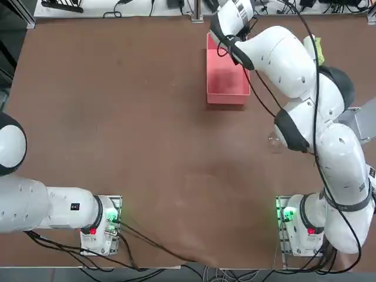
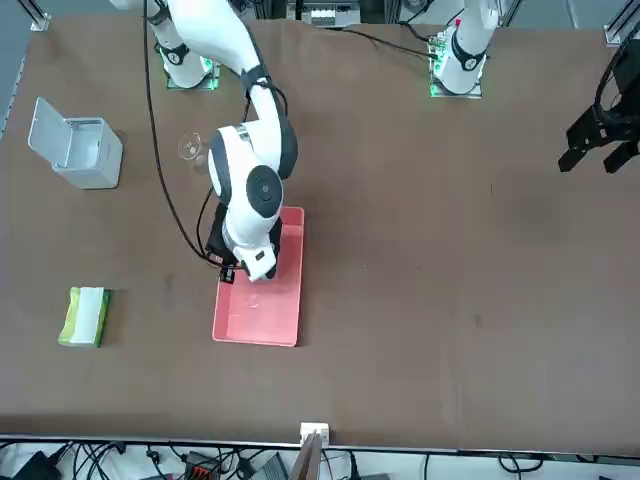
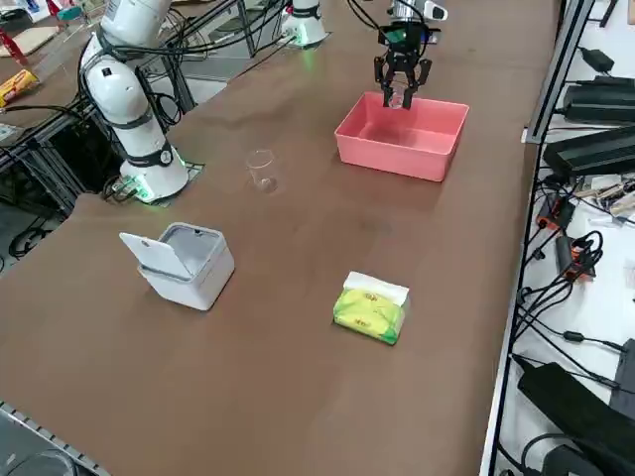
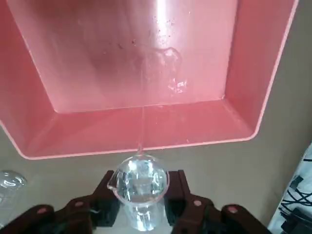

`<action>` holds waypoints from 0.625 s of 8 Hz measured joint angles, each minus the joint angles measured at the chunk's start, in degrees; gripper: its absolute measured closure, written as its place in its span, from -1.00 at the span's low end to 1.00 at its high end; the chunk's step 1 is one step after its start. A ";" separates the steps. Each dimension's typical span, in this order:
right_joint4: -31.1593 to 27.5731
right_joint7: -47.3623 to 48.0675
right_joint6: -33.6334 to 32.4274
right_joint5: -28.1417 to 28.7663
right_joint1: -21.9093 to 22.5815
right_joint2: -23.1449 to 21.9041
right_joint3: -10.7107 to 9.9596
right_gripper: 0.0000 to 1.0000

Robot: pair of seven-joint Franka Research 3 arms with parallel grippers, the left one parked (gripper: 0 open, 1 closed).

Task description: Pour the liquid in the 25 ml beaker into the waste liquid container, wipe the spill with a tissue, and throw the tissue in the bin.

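My right gripper (image 4: 141,202) is shut on the 25 ml beaker (image 4: 141,185), a tiny clear glass held between the dark fingers (image 4: 179,192). The beaker is tipped over the near wall of the waste liquid container (image 4: 146,129), the pink tray. A thin stream of clear liquid runs from its lip into a small puddle (image 4: 168,68) on the tray floor. In the right side view the gripper (image 3: 401,91) hangs above the tray's (image 3: 397,164) far end. No loose crumpled tissue is in view. The bin (image 3: 184,263) is a white box with its lid open.
A larger clear beaker (image 3: 262,169) stands on the brown table between the tray and my right arm's base. A green tissue pack (image 3: 372,307) lies near the table's right edge, with the bin nearer to me. The tray (image 1: 226,82) sits at the far middle of the table.
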State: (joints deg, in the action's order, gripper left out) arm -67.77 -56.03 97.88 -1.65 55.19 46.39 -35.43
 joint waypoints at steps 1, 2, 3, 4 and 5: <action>0.00 0.00 -0.09 -1.43 0.12 0.06 0.00 0.02; 0.00 0.01 -0.21 -2.64 0.19 0.16 0.00 0.02; 0.00 0.02 -0.29 -3.37 0.23 0.32 0.00 0.02; 0.00 0.02 -0.29 -4.18 0.29 0.45 0.00 0.02; 0.00 0.03 -0.36 -5.04 0.43 0.49 0.00 0.02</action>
State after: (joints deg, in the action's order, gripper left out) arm -67.77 -56.00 97.52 -6.70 55.62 46.87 -35.43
